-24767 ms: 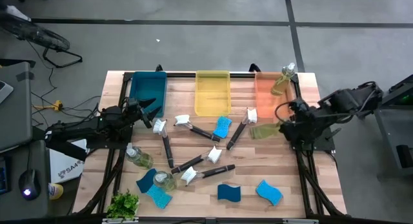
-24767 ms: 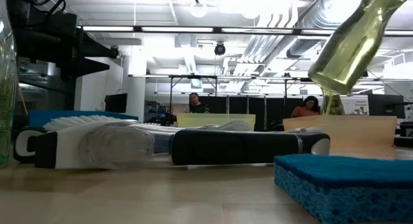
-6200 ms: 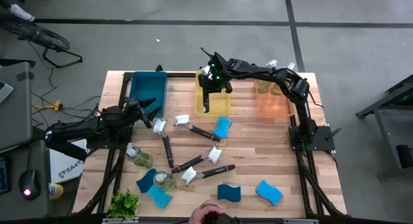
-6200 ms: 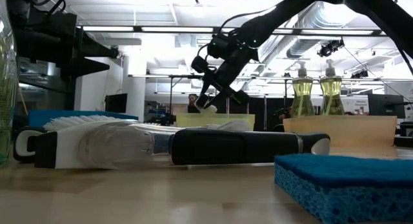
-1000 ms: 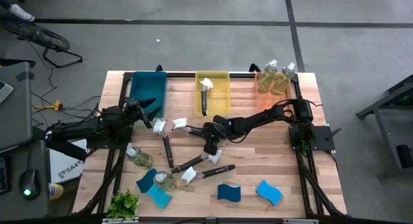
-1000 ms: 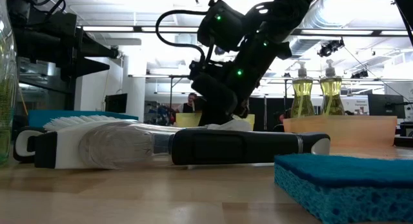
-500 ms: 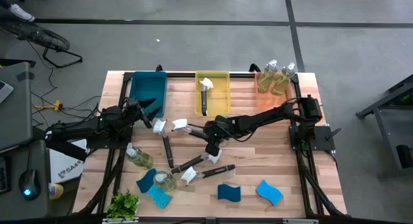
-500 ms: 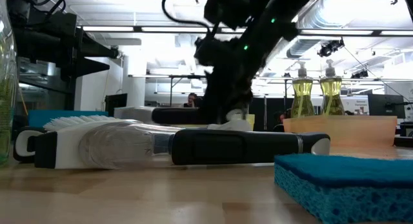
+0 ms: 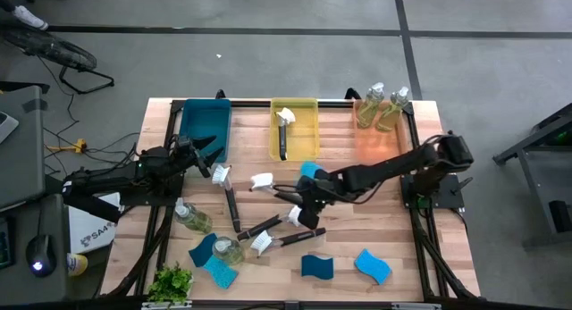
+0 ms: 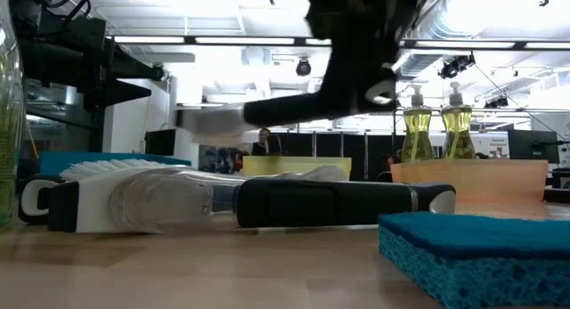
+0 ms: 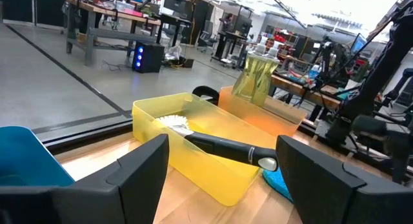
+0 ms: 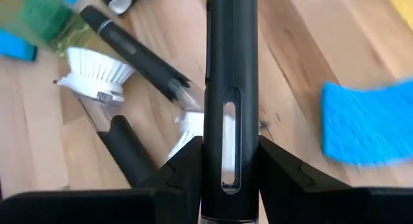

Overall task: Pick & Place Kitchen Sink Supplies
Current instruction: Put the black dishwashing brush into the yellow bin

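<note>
Right wrist view: brush handle (image 12: pixel 230 88) between tool (image 12: pixel 230 169) fingers.

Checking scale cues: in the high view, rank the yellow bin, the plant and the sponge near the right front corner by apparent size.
1. Yellow bin, clearly largest.
2. Plant and sponge: look about alike, too close to rank.

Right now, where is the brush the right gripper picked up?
High view: the dish brush hangs in the right gripper over mid-table, just in front of the yellow bin, beside a blue sponge.

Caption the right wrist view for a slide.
Right gripper shut on a black-handled dish brush, lifted above brushes on the wooden table.
</note>
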Controlling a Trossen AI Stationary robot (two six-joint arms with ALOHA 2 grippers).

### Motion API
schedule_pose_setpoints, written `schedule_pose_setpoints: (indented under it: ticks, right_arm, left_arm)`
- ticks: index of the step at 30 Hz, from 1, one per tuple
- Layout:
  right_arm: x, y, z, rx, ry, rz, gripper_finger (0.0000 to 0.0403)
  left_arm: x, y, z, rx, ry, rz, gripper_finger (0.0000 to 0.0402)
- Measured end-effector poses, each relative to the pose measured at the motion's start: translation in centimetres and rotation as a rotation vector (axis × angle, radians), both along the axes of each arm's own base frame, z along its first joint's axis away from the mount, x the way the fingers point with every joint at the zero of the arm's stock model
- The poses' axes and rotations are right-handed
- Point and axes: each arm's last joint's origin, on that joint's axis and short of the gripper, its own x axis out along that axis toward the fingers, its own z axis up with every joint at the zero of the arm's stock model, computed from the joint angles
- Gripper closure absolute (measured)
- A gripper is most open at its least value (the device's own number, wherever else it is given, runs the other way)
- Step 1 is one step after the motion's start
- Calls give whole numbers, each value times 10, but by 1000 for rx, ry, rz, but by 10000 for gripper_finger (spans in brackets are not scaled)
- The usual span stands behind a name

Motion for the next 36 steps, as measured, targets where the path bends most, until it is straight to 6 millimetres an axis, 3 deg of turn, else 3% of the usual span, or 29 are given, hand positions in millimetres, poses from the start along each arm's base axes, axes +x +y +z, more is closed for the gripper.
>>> schedule_pose_setpoints:
  ticks: [15,27,36]
  right_arm:
    - [-44,-12,45,10,-61,-493,295]
    - [-50,-24,45,85,-32,-686,295]
    - [-46,-61,46,71,-72,-832,295]
  left_arm:
    - [0,0,0,0,0,0,121]
    - [0,0,0,0,0,0,121]
    - [0,0,0,0,0,0,121]
